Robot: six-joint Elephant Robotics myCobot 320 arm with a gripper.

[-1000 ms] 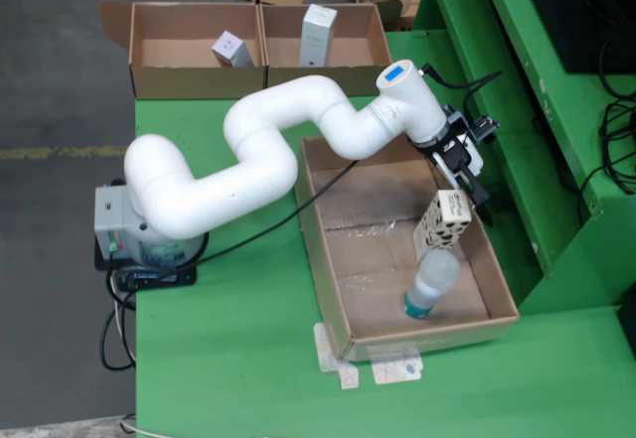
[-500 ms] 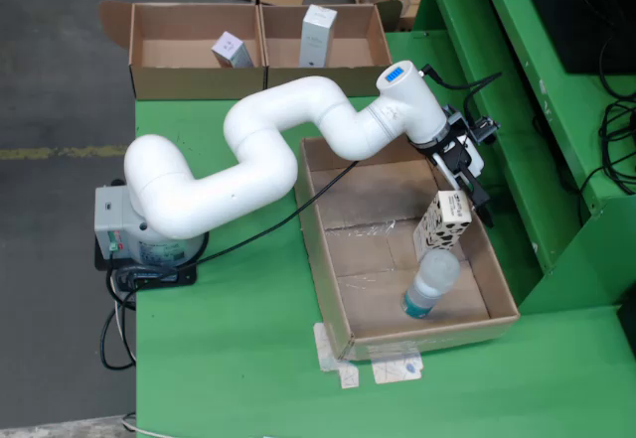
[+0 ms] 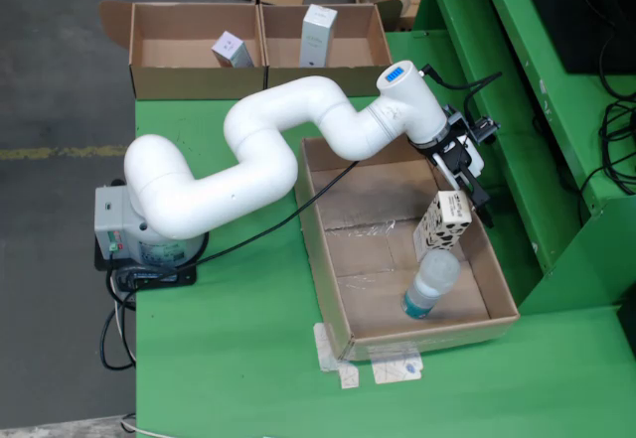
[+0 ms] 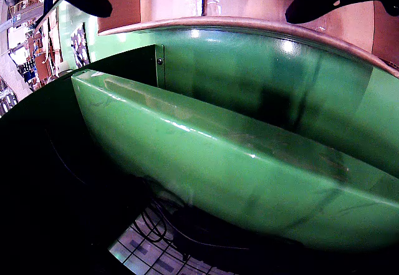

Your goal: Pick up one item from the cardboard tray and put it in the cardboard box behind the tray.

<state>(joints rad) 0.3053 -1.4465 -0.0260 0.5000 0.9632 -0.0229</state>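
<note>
Cardboard tray [image 3: 328, 249]: nothing has shifted since earlier. Your gripper [image 3: 474, 192] stays at its far right wall, jaws spread, beside patterned box [image 3: 441, 221], holding nothing.

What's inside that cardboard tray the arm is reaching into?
In the fixed view the cardboard tray holds a spotted carton standing upright and a clear bottle standing below it. The tray floor around them is visible.

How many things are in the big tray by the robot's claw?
2: a spotted carton standing near the tray's right wall, by the gripper, and a plastic bottle standing just in front of it. Nothing else shows.
</note>
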